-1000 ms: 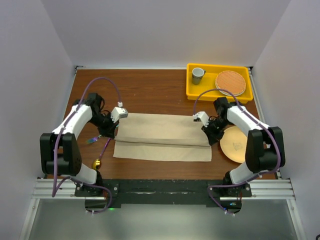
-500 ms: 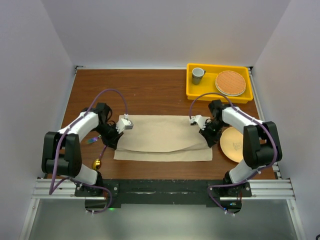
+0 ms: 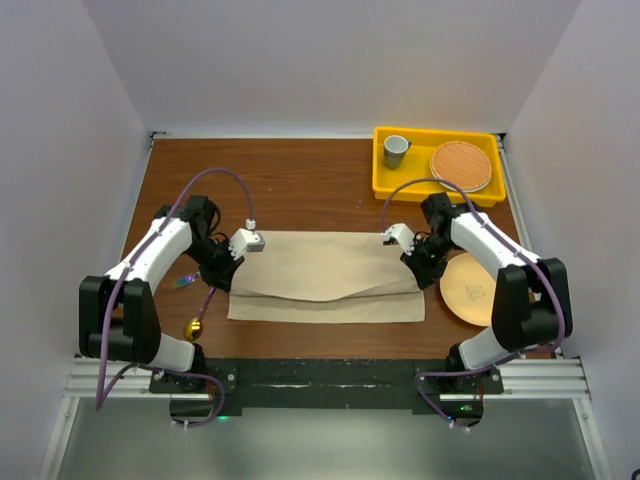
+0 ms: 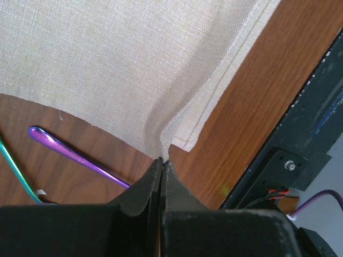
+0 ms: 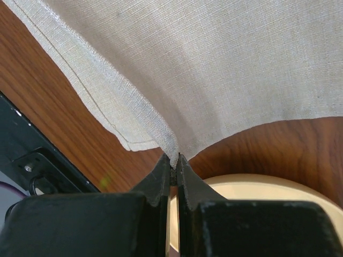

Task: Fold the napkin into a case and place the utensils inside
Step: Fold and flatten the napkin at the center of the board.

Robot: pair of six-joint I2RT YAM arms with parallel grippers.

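Observation:
The beige napkin [image 3: 325, 272] lies folded in the middle of the table, its upper layer sagging over the lower one. My left gripper [image 3: 223, 268] is shut on the napkin's left edge [image 4: 162, 159], pinching a fold of cloth [image 4: 134, 69]. My right gripper [image 3: 418, 262] is shut on the napkin's right edge [image 5: 174, 158], pinching the cloth [image 5: 203, 64] beside the plate. The fork [image 3: 183, 281] and the spoon [image 3: 194, 323] lie left of the napkin. A purple handle [image 4: 75, 155] shows in the left wrist view.
A round peach plate [image 3: 470, 288] sits right of the napkin, under my right gripper [image 5: 257, 187]. A yellow tray [image 3: 385, 185] at the back right holds a grey cup [image 3: 397, 150] and a woven round mat [image 3: 461, 165]. The black rail [image 3: 320, 378] runs along the near edge.
Both grippers kept hold of the napkin's upper layer, the left one moving slightly toward the near edge, with the lower strip still showing. In the last half second they shifted slightly back, still holding the cloth.

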